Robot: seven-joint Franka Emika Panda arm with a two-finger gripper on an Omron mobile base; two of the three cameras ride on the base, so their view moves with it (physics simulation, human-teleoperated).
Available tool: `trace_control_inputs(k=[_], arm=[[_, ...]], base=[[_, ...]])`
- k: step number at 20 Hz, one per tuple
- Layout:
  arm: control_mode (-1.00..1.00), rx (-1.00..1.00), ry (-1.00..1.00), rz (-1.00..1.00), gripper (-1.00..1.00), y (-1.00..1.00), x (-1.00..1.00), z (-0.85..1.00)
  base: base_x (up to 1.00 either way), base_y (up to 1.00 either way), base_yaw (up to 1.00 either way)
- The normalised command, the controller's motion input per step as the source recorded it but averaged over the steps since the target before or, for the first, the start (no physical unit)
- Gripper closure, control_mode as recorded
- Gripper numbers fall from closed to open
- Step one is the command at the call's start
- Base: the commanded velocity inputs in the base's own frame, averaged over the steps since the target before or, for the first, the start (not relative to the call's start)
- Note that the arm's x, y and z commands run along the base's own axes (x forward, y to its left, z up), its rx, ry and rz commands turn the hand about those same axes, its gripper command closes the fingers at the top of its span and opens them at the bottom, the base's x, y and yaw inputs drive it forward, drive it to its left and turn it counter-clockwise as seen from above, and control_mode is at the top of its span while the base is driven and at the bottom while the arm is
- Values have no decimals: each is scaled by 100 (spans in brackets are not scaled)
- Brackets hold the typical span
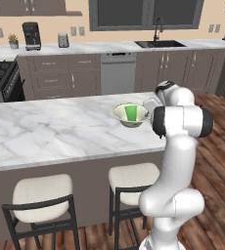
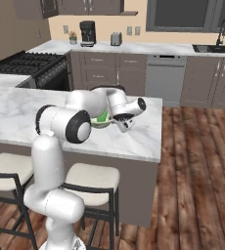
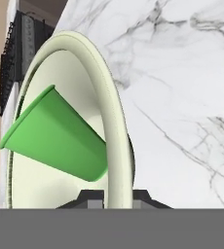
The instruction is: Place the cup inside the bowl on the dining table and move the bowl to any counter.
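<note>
The white arm folds low over the veined marble dining table (image 1: 46, 129), its two-finger gripper (image 3: 115, 197) clamped on the rim of the wide cream bowl (image 3: 118, 146) holding the small green plastic cup (image 3: 55, 136).

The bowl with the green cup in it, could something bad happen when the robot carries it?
Maybe. The claw pinches only the thin rim of the bowl, so the bowl could tip or slip out. The cup just sits loose inside and might tumble over the edge. The bowl is also near the dining table edge, so a drop could land on the floor.
</note>
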Motion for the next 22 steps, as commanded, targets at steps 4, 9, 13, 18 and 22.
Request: trace_control_inputs(k=[4, 9, 13, 18, 22], arm=[[-100, 2, 0, 0, 100, 0, -38, 5], [-100, 0, 0, 0, 100, 0, -40, 1], [-100, 0, 0, 1, 100, 0, -41, 0], [-100, 0, -1, 1, 100, 0, -42, 11], [-100, 0, -1, 3, 100, 0, -48, 17]], base=[[0, 0, 0], [0, 0, 0], [0, 0, 0], [0, 0, 0], [0, 0, 0]])
